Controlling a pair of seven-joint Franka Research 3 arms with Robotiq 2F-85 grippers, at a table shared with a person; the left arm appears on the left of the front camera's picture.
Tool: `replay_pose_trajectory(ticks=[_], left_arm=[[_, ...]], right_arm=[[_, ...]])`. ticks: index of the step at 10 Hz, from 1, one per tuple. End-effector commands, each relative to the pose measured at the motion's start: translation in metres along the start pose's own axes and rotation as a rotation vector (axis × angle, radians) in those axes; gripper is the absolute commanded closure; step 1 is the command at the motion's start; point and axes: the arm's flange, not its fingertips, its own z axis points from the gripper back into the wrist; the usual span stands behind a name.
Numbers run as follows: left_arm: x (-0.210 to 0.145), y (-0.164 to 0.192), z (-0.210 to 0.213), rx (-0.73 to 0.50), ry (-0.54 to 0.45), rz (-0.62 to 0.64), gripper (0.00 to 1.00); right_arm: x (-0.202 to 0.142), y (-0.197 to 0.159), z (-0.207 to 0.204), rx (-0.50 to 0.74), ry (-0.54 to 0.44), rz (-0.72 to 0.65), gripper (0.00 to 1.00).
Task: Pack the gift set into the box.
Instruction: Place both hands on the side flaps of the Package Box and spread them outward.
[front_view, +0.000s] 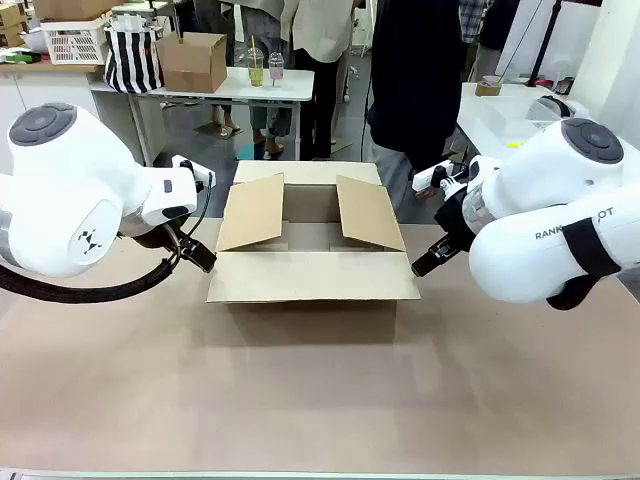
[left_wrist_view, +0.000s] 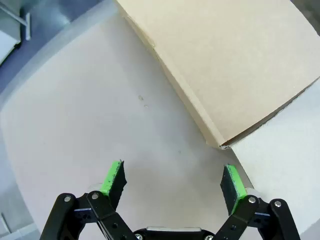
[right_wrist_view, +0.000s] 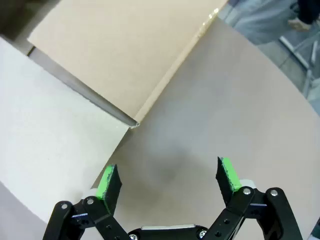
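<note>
The box (front_view: 312, 275) is a wide, shallow brown carton in the middle of the table, its four flaps spread open. I see nothing inside it; the gift set is out of view. My left gripper (front_view: 198, 257) hangs just off the box's front left corner, open and empty. In the left wrist view its green pads (left_wrist_view: 113, 178) stand wide apart above bare table, with the box (left_wrist_view: 235, 65) corner ahead. My right gripper (front_view: 424, 265) sits by the front right corner, also open. In the right wrist view the gripper (right_wrist_view: 169, 182) faces the box (right_wrist_view: 120, 50) corner.
A person (front_view: 415, 70) stands behind the box at the far side. On a white table at the back left rest a smaller brown carton (front_view: 192, 61), a striped bag (front_view: 133, 58) and two cups (front_view: 264, 69). The brown table surface (front_view: 320, 390) stretches out in front of the box.
</note>
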Motion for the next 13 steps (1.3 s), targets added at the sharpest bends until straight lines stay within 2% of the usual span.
replay_pose_trajectory(ticks=[1, 12, 13], left_arm=[[0.000, 0.000, 0.000, 0.000, 0.000, 0.000, 0.00], [0.000, 0.000, 0.000, 0.000, 0.000, -0.001, 0.00], [-0.008, 0.009, 0.029, -0.001, 0.213, -0.025, 0.00]], right_arm=[[0.000, 0.000, 0.000, 0.000, 0.000, 0.000, 0.00], [0.000, 0.000, 0.000, 0.000, 0.000, 0.000, 0.00], [-0.011, -0.012, 0.036, -0.033, 0.060, -0.024, 0.00]])
